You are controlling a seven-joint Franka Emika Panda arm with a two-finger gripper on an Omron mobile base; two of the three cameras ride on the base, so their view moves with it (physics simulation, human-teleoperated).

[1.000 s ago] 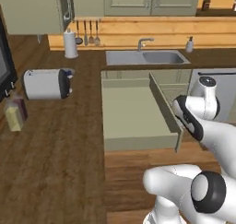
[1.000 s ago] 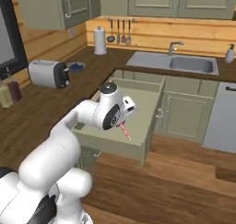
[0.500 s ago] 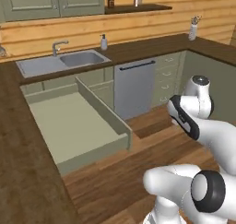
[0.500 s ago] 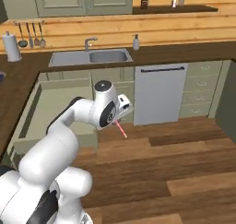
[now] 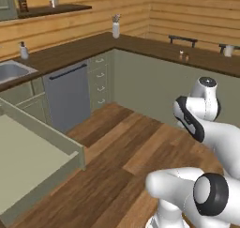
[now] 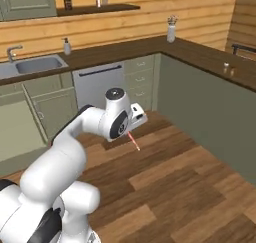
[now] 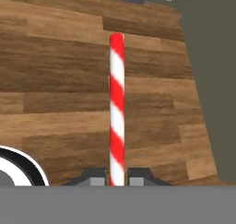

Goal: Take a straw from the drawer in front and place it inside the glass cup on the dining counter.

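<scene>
Above the wood floor, tool clamped tight on the red-and-white straw, straw pointing away from the fingers

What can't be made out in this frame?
- Straw's lower end: hand view, hidden between the claw's tips.
- Drawer: left base view, cut off by the left and bottom edges.
- Small items on the counter: left base view, too small to identify.

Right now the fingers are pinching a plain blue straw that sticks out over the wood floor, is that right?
Not quite. The straw is red and white striped, not plain blue, as the hand view shows. The fingers do pinch it, and it does stick out over the wood floor.
</scene>
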